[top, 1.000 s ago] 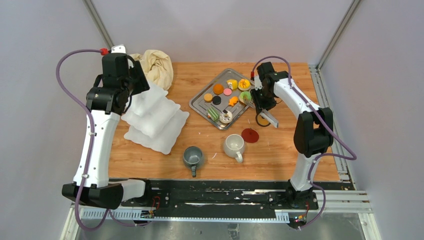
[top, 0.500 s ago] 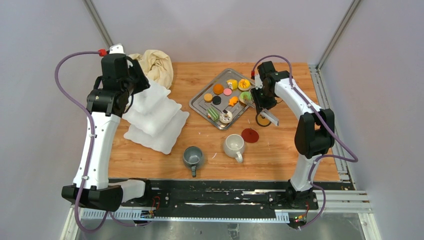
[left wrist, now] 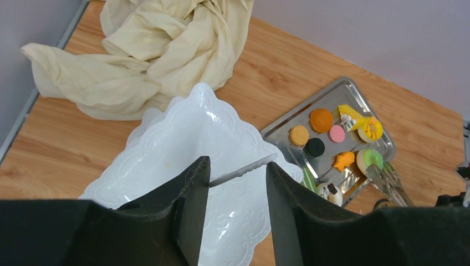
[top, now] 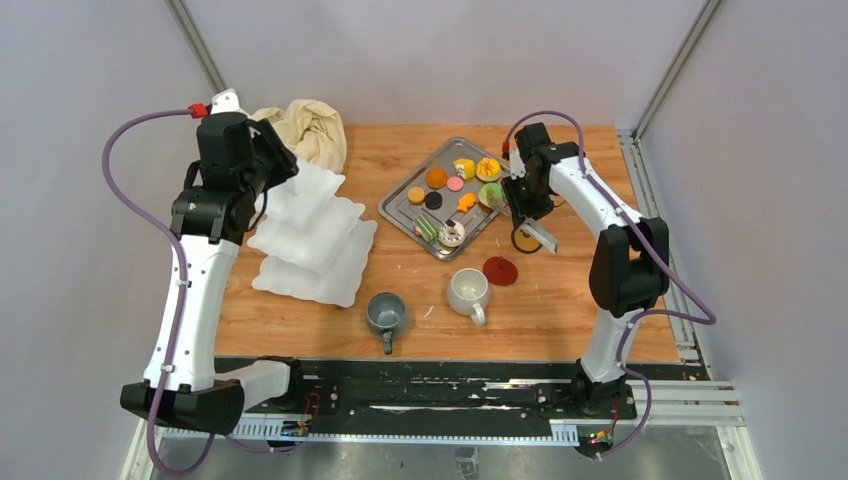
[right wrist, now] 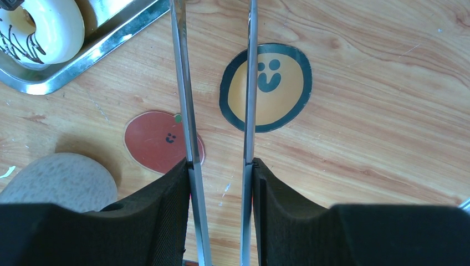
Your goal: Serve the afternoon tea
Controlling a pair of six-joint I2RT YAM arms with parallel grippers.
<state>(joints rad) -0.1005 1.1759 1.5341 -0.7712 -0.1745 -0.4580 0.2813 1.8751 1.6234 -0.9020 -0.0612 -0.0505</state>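
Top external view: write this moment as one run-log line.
left gripper: at three-tier stand, grip unclear | right gripper: holding tongs near tray | pastries: on tray

White arms (top: pixel 195 290), purple cables (top: pixel 105 160); black joints (top: pixel 628 270), left claw (left wrist: pixel 237 166), right claw (right wrist: pixel 220 165)

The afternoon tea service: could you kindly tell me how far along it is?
Done: nothing served yet; the white three-tier stand has bare tiers. In hand: the left gripper grips the stand at its top, and the right gripper holds steel tongs, empty, by the steel tray. To do: every pastry, including the green ring doughnut, lies on the tray; the grey mug and white mug wait near the front.
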